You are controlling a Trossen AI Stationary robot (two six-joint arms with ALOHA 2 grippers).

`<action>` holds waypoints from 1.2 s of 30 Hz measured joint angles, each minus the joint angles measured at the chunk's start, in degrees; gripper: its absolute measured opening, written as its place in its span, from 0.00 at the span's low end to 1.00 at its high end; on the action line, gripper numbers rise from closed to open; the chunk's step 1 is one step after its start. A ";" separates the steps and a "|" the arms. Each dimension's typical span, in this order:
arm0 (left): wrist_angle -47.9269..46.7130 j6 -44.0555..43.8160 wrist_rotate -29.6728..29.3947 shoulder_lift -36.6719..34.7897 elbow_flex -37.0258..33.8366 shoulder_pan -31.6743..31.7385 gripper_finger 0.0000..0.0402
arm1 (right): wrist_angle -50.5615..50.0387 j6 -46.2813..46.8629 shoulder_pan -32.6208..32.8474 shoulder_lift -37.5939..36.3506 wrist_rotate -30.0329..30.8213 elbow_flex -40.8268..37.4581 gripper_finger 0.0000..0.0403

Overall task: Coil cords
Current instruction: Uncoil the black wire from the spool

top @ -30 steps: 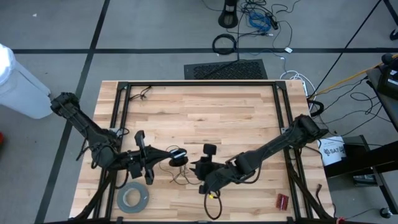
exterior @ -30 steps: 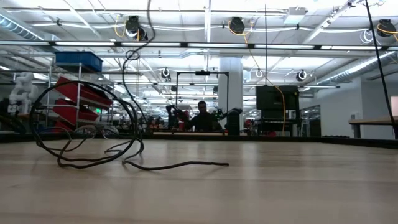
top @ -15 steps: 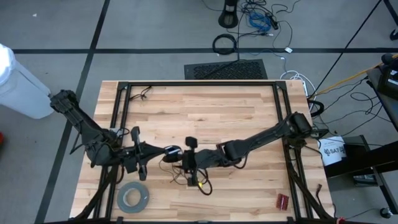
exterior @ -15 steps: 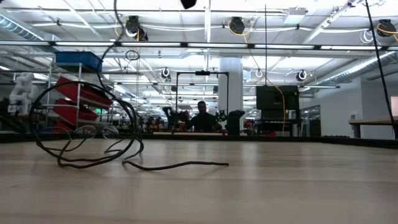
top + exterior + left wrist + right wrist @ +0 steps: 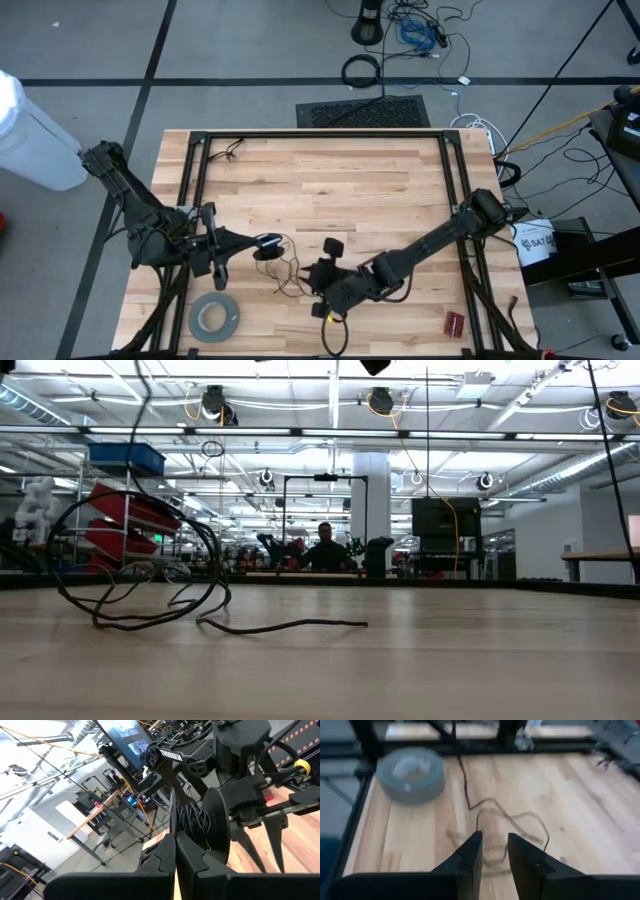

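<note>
Where right hand (image 5: 318, 283) hovers, wire (image 5: 512, 822) partly hidden.

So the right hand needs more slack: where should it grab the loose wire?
Probably on the open loop of the wire, coming in from the side and straddling the strand: it stands up off the table, leaving a side approach.

Grey floor (image 5: 250, 40) crossed by dark lines; black mat (image 5: 363, 111) laid beyond table. Large hall seen in low view: white pillar (image 5: 371, 500), ceiling light strips, blue bin (image 5: 125, 457) shelved, person (image 5: 325, 550) seated far off.
</note>
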 joint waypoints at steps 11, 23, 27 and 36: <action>0.26 0.04 0.00 0.00 0.00 0.00 0.00 | 32.66 -11.94 0.59 9.42 3.09 0.01 0.40; 0.05 0.07 0.00 0.00 0.00 0.00 0.00 | 34.09 -15.76 3.79 9.44 9.85 0.00 0.41; 0.11 0.07 0.00 0.00 0.00 0.00 0.00 | 32.49 -16.48 5.33 8.64 14.70 0.05 0.40; 0.50 0.07 0.00 0.00 0.00 0.04 0.00 | 32.74 -16.21 2.44 9.35 15.21 0.00 0.40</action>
